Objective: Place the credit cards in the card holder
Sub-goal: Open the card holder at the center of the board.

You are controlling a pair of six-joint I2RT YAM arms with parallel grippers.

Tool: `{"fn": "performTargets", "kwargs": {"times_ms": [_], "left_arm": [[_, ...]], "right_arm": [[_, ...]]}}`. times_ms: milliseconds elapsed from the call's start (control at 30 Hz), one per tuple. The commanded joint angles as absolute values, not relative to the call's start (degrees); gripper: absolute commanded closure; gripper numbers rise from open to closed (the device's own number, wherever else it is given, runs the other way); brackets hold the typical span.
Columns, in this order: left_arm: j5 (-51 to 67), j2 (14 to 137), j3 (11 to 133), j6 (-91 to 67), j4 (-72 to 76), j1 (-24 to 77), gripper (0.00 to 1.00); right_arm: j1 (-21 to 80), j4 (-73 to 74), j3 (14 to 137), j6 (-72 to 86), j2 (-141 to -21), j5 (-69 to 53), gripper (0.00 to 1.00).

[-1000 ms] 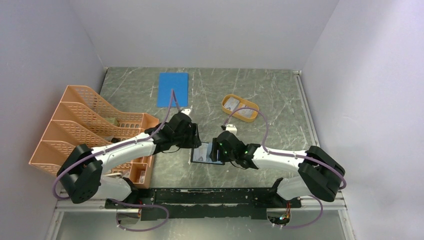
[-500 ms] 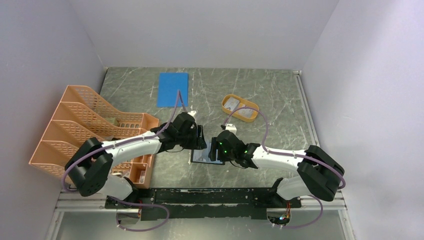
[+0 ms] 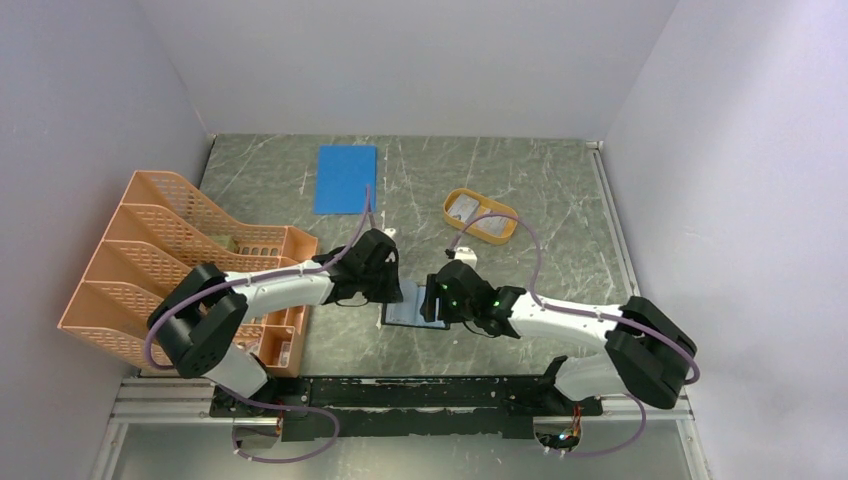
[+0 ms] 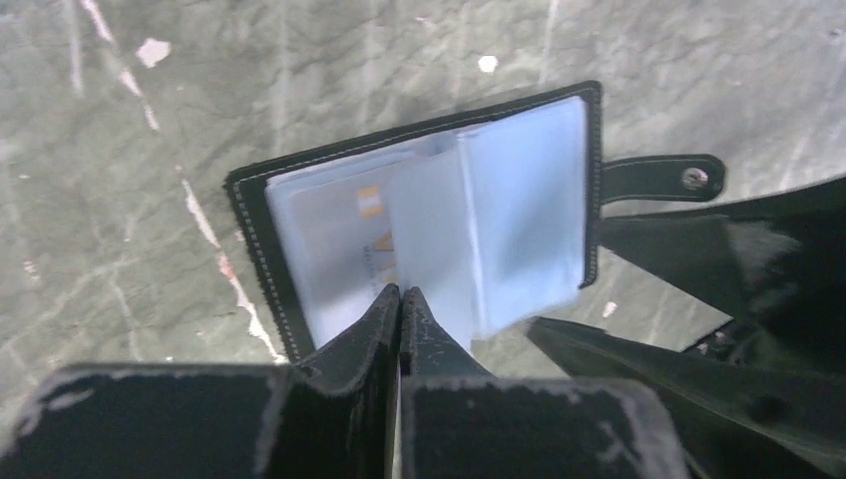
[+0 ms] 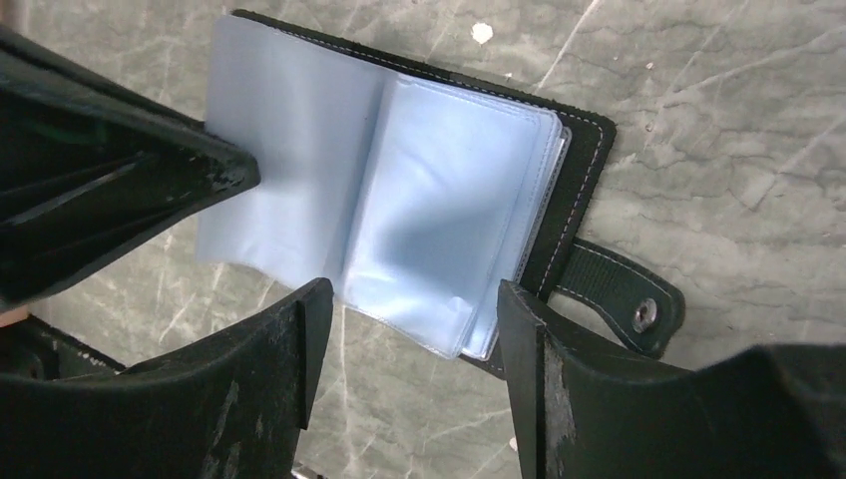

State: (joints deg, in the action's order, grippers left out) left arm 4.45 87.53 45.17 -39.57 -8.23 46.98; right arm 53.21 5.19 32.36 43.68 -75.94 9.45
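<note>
Left end effector is shut at the card holder's sleeve edge; right end effector hangs wide above. You're likely turning a sleeve page; next, fetch one of the credit cards from the tray.

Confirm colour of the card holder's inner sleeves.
Pale translucent blue; card holder sleeves show best in right wrist view.
</note>
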Motion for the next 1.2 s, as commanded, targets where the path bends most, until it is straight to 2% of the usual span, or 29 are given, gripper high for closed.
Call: {"fn": "performTargets", "kwargs": {"times_ms": [0,167,367,533,600,700,767,1033,1067,1100,1167], "left_arm": [[0.09,88.08,44.95,-39.85,-10.39,47.11,0.95],[-3.39,87.23,42.49,-42.03,-10.28,47.1,0.95],[-4.43,86.96,40.25,-45.06,-9.59,47.11,0.95],[-3.82,86.53,39.62,-45.63,-9.54,47.11,0.94],[-3.78,85.75,39.7,-45.66,-10.14,47.11,0.85],[-4.06,84.07,39.97,-45.52,-10.7,47.1,0.64],[-4.29,82.91,40.47,-45.25,-11.45,47.11,0.55],[-9.7,73.65,43.95,-42.19,-17.83,47.09,0.35],[-11.32,71.75,45.12,-39.9,-19.59,47.11,0.16],[-13.52,69.91,46.48,-38.07,-21.21,47.11,0.06],[-15.74,66.41,49.52,-33.2,-22.36,47.07,0.03]], "right_arm": [[52.82,9.15,33.5,43.54,-71.26,11.36,0.36],[52.82,8.71,36.34,42.85,-70.95,8.89,0.4],[52.78,4.7,38.94,43.16,-77.85,6.93,0.47],[50.94,2.85,37.42,44.29,-81.62,6.3,0.49],[49.9,2.72,36.48,44.62,-82.07,5.62,0.49],[48.79,3.47,35.7,44.41,-81.6,5.61,0.49],[48.16,4.5,35.55,44.02,-80.83,5.84,0.49],[46.05,11.77,38.57,40.52,-71.19,9.34,0.44],[45.72,12.99,39.7,39.5,-69.28,10.69,0.43],[45.38,14.22,40.92,38.51,-67.51,12.22,0.42],[44.52,15.95,43.92,35.95,-64.63,15.48,0.4]]}}
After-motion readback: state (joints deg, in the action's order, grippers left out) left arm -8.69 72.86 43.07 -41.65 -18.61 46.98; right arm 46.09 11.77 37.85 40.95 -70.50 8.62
